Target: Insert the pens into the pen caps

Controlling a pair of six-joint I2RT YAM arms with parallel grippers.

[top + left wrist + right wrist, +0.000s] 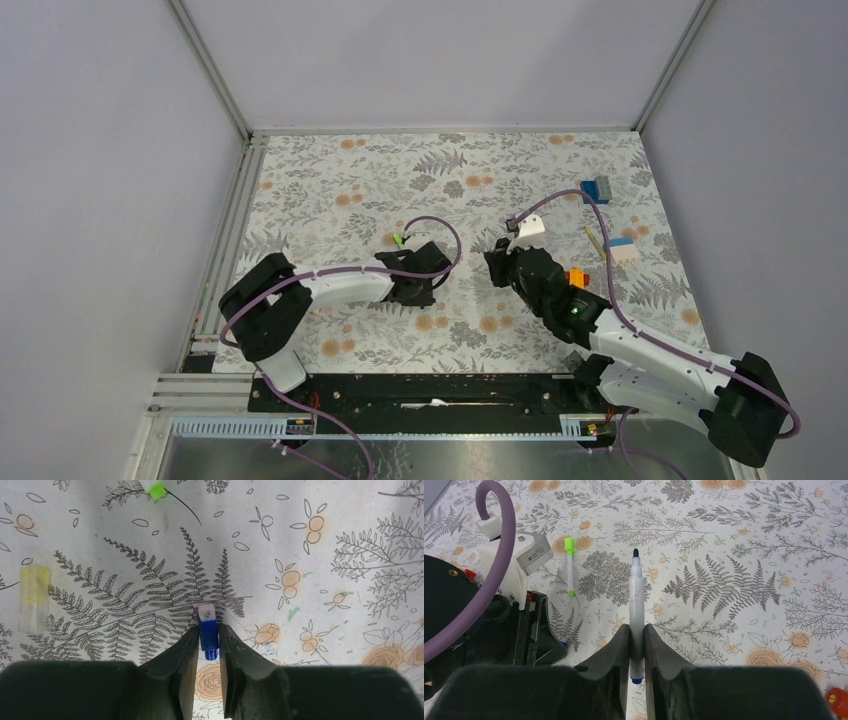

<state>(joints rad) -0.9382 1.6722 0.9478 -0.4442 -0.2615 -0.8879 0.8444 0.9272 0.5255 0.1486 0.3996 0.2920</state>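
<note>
My left gripper (208,630) is part open around the dark blue pen cap (208,639), which lies on the mat with its pale open end pointing forward. My right gripper (636,627) is shut on a white-barrelled pen (636,600), whose dark tip points away from me above the mat. A second white pen (569,567) with the bright green cap (569,544) on it lies flat on the mat just past the left gripper (541,645). It also shows in the left wrist view (154,487). In the top view the left gripper (425,270) and right gripper (498,258) face each other mid-table. A tan pen (595,243) lies at right.
Toy bricks lie on the right of the floral mat: a blue one (597,188), a white-and-blue one (622,250) and an orange one (577,278) beside my right arm. A blurred yellowish clear piece (34,597) lies left of the left gripper. Grey walls enclose the table.
</note>
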